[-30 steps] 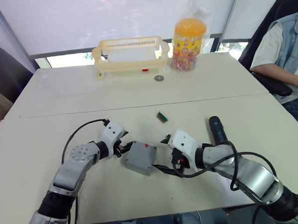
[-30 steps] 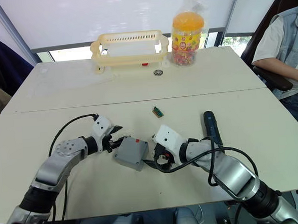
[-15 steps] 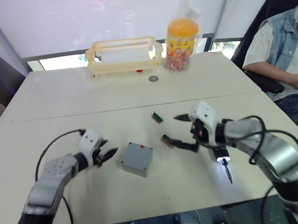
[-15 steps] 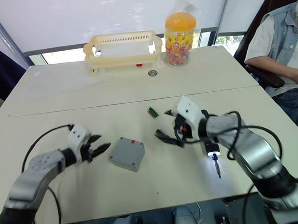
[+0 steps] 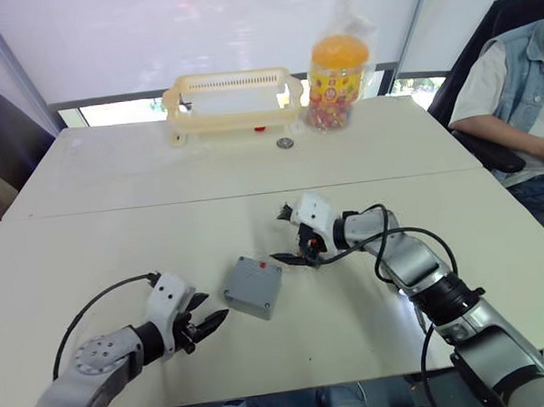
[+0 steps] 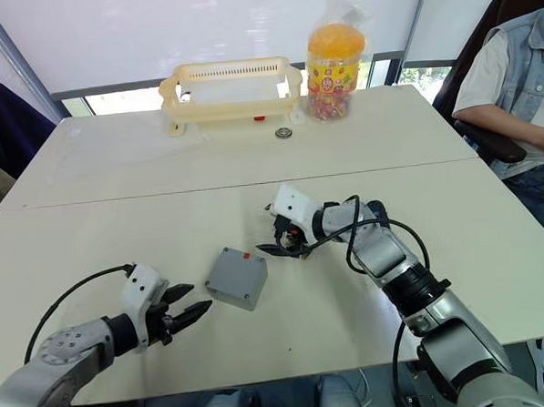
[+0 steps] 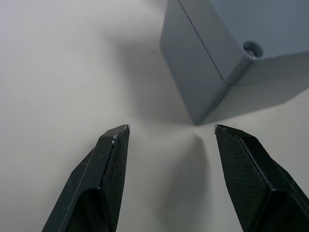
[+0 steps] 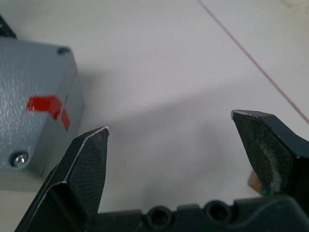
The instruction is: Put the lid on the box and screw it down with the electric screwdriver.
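The grey box (image 5: pixel 245 302) sits mid-table with the flat grey lid (image 5: pixel 257 276) lying on top; a red mark (image 8: pixel 46 104) shows at its edge. One lid corner holds a screw (image 8: pixel 19 158), and another corner hole (image 7: pixel 252 47) looks empty. My left gripper (image 5: pixel 209 320) is open, near the front edge, pointing at the box from a short gap away. The right gripper (image 5: pixel 285 235) stands open just right of the box, touching nothing. The electric screwdriver is mostly hidden.
A small brown-green block (image 8: pixel 255 182) lies by my right fingers. At the back stand a yellow basket (image 5: pixel 230 98), a candy jar (image 5: pixel 338 68) and a small metal ring (image 5: pixel 285 143). A person (image 5: pixel 522 90) sits at the right.
The left gripper has drawn back from the box toward the front edge. The right gripper has moved left, closer to the box. The lit screwdriver beside the right wrist earlier is now mostly hidden behind the right arm.
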Motion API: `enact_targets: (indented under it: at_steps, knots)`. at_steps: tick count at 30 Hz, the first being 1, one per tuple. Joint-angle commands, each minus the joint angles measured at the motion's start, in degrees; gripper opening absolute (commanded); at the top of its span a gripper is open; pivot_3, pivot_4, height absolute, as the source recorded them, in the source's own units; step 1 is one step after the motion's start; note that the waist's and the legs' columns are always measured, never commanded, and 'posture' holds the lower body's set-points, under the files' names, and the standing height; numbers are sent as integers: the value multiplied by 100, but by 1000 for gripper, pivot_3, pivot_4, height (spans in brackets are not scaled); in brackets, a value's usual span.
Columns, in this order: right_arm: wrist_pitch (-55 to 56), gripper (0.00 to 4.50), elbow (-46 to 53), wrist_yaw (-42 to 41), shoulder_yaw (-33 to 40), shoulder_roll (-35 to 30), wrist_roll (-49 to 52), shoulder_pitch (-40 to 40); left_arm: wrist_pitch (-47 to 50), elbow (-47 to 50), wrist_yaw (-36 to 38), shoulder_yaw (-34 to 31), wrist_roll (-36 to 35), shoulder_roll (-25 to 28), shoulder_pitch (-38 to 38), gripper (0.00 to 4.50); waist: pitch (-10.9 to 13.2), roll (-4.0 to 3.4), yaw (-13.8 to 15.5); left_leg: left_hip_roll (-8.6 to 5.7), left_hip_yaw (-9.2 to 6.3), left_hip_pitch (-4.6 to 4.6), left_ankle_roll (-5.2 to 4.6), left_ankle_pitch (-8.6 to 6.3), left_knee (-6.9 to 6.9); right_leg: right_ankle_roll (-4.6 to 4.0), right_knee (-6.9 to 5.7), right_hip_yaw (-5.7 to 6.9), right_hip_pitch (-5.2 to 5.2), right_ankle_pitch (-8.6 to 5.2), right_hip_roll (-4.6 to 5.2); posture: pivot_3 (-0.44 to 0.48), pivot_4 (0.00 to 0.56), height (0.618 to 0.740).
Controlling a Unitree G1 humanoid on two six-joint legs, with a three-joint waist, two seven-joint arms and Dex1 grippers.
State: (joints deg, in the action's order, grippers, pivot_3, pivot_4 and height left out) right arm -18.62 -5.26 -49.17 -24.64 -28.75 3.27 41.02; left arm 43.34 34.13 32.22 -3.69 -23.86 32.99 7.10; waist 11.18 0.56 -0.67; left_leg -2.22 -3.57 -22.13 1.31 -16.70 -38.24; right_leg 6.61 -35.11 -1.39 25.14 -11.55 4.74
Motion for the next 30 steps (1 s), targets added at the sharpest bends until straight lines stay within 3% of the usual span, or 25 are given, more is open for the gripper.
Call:
enact_targets:
  at_steps: [1,14,30]
  knots:
    - [49,4437,263,-155,75,36,-54,-34,-127,-177,-250,129,244,-83,-296,2872,-1,1,0,0,0,0,2,1,0,0,-1,1,0,0,-1,0,150,740]
    - [-1202,4437,1935,132,456,-96,-48,-980,-565,-1274,-58,492,595,-137,-1476,2872,-2,3,-8,-1,-3,1,6,4,0,-2,-6,-1,4,0,-3,0,150,740]
    - [-1881,4437,2367,548,376,-246,-257,-1180,-760,-1401,156,903,911,-214,-1899,2872,-3,4,-3,-2,0,0,7,4,0,-2,-7,0,5,1,-4,0,150,740]
